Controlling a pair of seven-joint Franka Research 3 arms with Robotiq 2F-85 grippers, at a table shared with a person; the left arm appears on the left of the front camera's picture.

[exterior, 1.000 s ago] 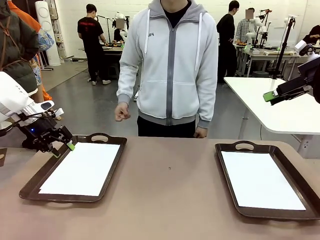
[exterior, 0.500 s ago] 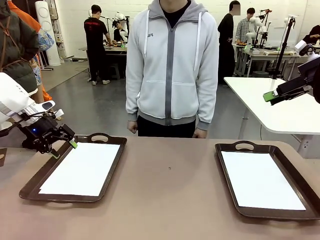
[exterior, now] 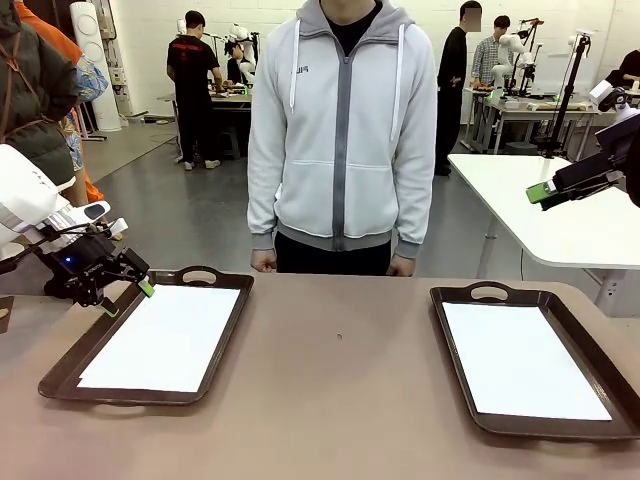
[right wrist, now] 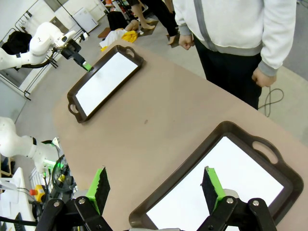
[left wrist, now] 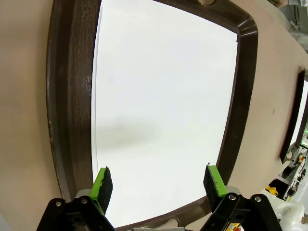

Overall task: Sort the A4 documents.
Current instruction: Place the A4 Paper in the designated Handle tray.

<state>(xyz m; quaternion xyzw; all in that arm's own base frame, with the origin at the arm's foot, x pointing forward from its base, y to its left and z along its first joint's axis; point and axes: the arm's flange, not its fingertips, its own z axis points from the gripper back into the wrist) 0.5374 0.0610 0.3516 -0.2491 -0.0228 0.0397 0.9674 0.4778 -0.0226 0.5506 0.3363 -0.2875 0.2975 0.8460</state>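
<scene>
Both dark brown handled plastic trays sit on the tan matte surface [exterior: 340,400], well apart: left tray [exterior: 70,365], right tray [exterior: 455,360]. Each holds plain white A4 documents lying flat: the left stack [exterior: 165,335] and the right sheet [exterior: 520,360].

Left gripper [exterior: 125,297] hovers over the left tray's far-left corner, jaws wide, holding nothing. In the left wrist view its green pads [left wrist: 102,181] straddle the near short edge of the paper [left wrist: 163,110]; a stepped margin along the paper's edge suggests more than one sheet, slightly offset. Right gripper [right wrist: 156,185] is high above the right tray [right wrist: 192,168], jaws also wide and empty.

Person stands at the far edge, hands [exterior: 262,261] at their sides, no sheet on offer.

Judgement: sorting looks near done or between sheets. If another pick comes: paper is thin, floppy and flush to the tray floor, so pinch at an overhanging edge or corner, not flat on. Tray rim is raised and glossy; keep fingers inside it.
</scene>
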